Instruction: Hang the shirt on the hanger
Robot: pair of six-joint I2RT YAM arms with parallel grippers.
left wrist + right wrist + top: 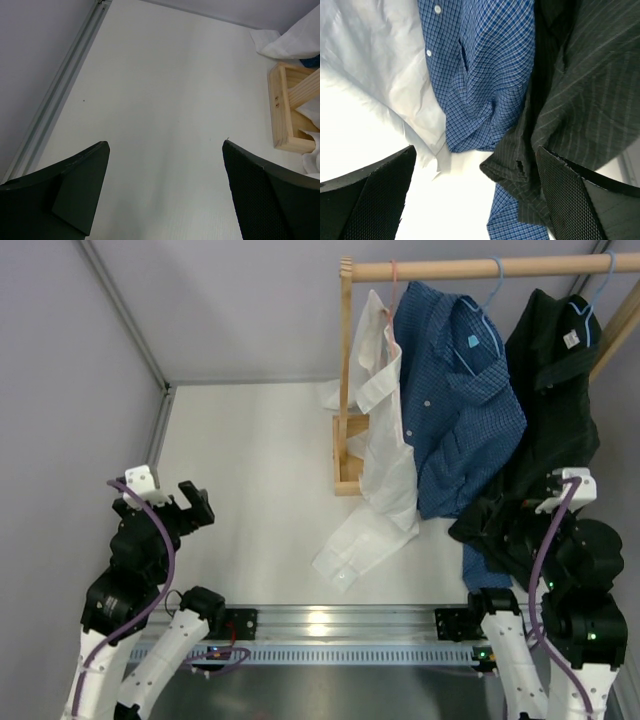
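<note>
One white table [250,465], grey walls [240,300], shirt [550,410] on rack [450,269].

I count three shirts hanging at the far right: one white shirt [380,440], one blue checked shirt [455,410], and one black shirt [550,410] farthest right. There are three hangers: one pink hanger [394,280] and two light-blue ones, the blue checked shirt's hanger [496,278] and the black shirt's hanger [603,280]. There is one wooden rack [347,390]. I have two pincers, my left pincer [165,144] and my right pincer [475,150], each with two black fingers [80,190], four in all.
</note>
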